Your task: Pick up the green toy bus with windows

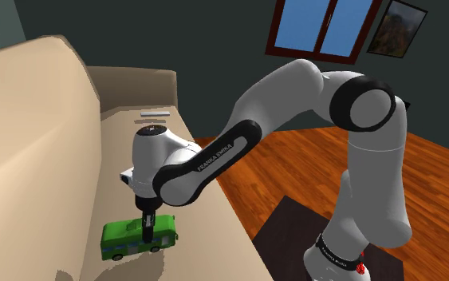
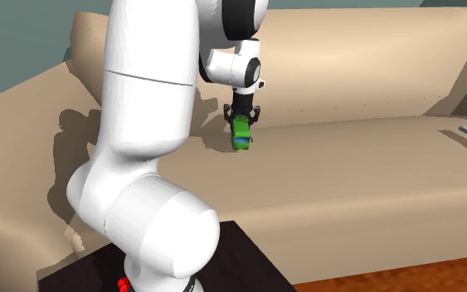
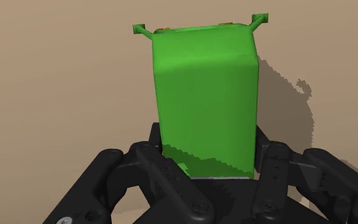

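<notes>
Shoulder view: the white arm bends down over the beige sofa. Its black tool pinches the green toy bus from above. The bus is over the sofa's seat, nearer the backrest than the front edge. A flat pale strip lies further along the same seat.

Second exterior view: the tool clasps the bus just in front of the sofa's backrest. Whether the wheels touch the seat cannot be told.

Wrist view: both fingers press against the flanks of the bus, with the sofa's fabric behind it.
</notes>
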Robot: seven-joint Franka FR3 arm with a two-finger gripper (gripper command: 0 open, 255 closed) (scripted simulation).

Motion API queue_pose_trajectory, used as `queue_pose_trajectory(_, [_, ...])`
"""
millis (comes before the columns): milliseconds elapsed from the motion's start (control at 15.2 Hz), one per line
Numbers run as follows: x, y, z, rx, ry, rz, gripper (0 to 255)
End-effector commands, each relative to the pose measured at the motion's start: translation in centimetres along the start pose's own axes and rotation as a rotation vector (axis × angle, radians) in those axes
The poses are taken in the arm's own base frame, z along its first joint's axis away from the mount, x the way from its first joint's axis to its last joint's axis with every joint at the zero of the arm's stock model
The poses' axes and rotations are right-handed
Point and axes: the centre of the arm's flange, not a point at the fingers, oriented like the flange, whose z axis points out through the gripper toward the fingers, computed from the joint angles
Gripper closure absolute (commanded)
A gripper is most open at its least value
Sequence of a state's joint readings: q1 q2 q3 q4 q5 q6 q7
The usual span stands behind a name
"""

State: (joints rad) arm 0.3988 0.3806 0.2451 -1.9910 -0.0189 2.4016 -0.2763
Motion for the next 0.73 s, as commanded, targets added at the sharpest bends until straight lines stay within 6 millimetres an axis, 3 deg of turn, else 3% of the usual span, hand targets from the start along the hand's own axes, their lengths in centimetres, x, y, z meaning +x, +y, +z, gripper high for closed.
queue_pose_trajectory(0, [0.1, -0.1, -1.1, 0.000, 0.001, 0.000, 255])
queue_pose_trajectory(660, [0.4, -0.4, -6.0, 0.000, 0.001, 0.000, 255])
